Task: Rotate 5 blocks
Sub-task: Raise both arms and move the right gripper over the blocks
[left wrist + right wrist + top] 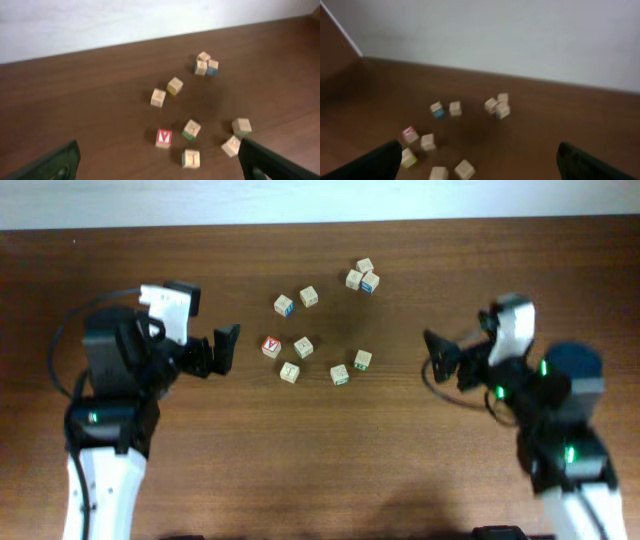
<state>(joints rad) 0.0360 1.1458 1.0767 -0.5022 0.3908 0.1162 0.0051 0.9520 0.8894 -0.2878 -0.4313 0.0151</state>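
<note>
five blocks are sitting loose in the middle of the tabletop, all flat and apart from each other. The red-letter block is lying nearest the left arm, with a pale-topped one just right of it and another just below those two. Two green-marked blocks are sitting close together on the right-arm side. Towards the far edge a pair of cubes is sitting slightly apart, one showing blue. Further right a tight trio is bunching up, touching, one face blue. The left gripper is hovering near the red-letter block on its left, jaws standing wide, holding nothing. The right gripper is hovering well right of the green-marked blocks, jaws also wide and empty. Both wrist views are showing dark fingertips at the lower corners with the cubes ahead; the right wrist view is too blurry for reading markings.
</note>
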